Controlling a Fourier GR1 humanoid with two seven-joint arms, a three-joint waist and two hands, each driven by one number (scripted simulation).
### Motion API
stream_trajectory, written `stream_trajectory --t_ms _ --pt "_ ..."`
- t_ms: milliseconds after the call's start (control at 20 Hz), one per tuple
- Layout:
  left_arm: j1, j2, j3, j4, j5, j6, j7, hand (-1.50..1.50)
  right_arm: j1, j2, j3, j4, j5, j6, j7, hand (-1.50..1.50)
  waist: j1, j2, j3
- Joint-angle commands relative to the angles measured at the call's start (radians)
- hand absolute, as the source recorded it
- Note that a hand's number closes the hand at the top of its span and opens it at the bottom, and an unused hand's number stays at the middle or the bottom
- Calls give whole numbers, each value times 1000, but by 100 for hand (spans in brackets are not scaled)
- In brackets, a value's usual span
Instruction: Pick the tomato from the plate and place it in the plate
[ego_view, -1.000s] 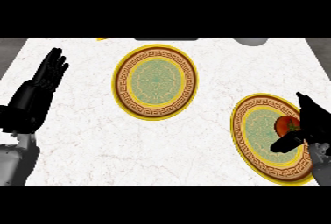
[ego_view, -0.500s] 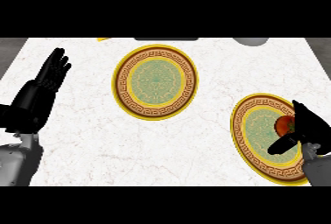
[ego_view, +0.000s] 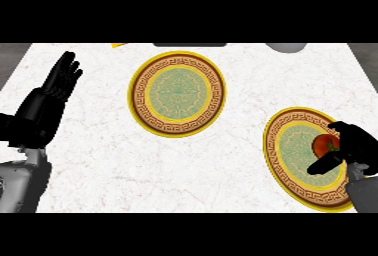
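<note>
I see my right hand (ego_view: 353, 150) curled around the red tomato (ego_view: 323, 145), which sits on the near plate (ego_view: 284, 160) at 4 o'clock. My left hand (ego_view: 55, 87) rests released at 9 o'clock, fingers straight. The other plate (ego_view: 177, 93), round with a gold patterned rim, lies at 12 o'clock. Between them the white marbled worktop (ego_view: 221, 165) gives free room.

A white marble counter (ego_view: 96, 150) bears everything.
</note>
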Motion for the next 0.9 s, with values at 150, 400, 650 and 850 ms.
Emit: stream_trajectory --t_ms 150,400,650,850 --pt "23 -3 5 -93 14 -11 70 0 -98 -8 9 103 184 -136 -78 150 12 1 3" --pt "21 -16 15 -36 -13 -13 23 0 248 37 84 -197 205 -118 22 150 -19 -3 2" --pt "27 22 72 -7 14 -54 5 0 360 5 138 -492 329 -62 161 150 -17 -2 1" --pt "81 -12 43 -41 -10 -56 -37 0 328 34 155 -636 349 -14 174 150 -6 -2 1"
